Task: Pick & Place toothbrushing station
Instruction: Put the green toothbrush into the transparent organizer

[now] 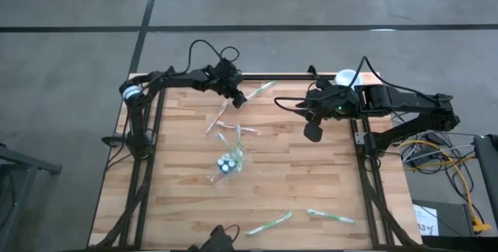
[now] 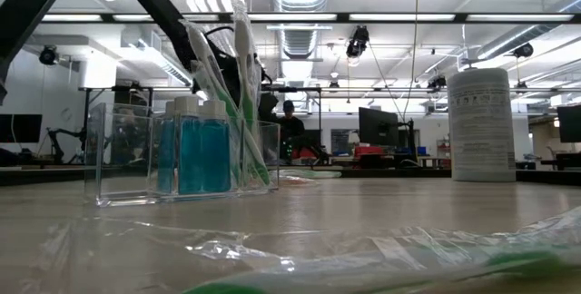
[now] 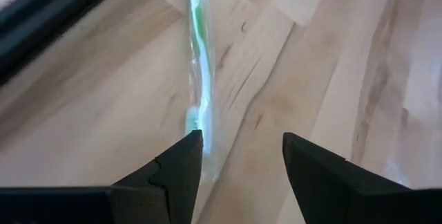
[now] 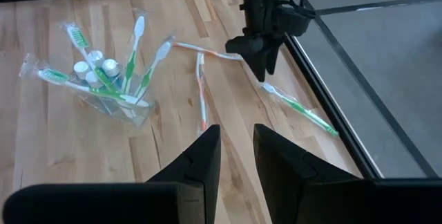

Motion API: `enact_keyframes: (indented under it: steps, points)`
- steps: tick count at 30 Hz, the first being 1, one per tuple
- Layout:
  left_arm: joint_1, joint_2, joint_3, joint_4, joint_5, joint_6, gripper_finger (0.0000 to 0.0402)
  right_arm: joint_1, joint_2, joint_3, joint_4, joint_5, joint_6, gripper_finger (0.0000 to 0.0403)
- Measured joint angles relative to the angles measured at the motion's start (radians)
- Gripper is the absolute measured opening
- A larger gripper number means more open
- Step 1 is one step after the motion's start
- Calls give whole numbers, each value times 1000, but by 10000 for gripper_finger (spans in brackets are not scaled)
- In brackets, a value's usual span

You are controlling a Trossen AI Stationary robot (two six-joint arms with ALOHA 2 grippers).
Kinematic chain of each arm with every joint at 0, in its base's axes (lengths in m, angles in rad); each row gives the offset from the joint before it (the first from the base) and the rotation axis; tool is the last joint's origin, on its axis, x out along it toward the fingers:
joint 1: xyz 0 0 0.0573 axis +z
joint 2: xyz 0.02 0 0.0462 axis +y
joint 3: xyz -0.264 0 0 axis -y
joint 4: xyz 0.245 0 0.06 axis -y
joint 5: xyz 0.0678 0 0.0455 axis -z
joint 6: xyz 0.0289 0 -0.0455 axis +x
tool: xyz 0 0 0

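A clear organizer (image 1: 228,162) stands mid-table, holding blue-filled bottles and several wrapped toothbrushes; it also shows in the low view (image 2: 182,153). A wrapped green toothbrush (image 1: 261,91) lies flat near the table's far edge. My left gripper (image 1: 237,100) is open just over that brush's end, pointing down. In the left wrist view (image 3: 242,155) the brush (image 3: 200,65) runs past one fingertip rather than between the two. My right gripper (image 1: 313,131) hangs above the table's right part, empty, its fingers a little apart (image 4: 237,155). My left gripper comes from above, pointing down, with one fingertip (image 3: 183,162) right beside the end of the wrapped green toothbrush (image 3: 195,124). I cannot tell whether it touches the wrapper. The brush lies flat on the table.
Two orange toothbrushes (image 1: 214,120) (image 1: 237,127) lie between the left gripper and the organizer. Two wrapped green brushes (image 1: 270,223) (image 1: 331,217) lie near the table's near edge. A white canister (image 1: 345,77) stands at the far right, by the right arm.
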Motion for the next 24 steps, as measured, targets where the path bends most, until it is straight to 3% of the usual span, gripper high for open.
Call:
enact_keyframes:
  steps: [14, 24]
  points:
    - [1, 0, -178, 325, -7, -120, 204, 0, 0, 0, 0, 0, 0, 82]
    - [2, 0, -193, 320, -18, -201, 204, -1, 0, 0, 0, 0, 0, 82]
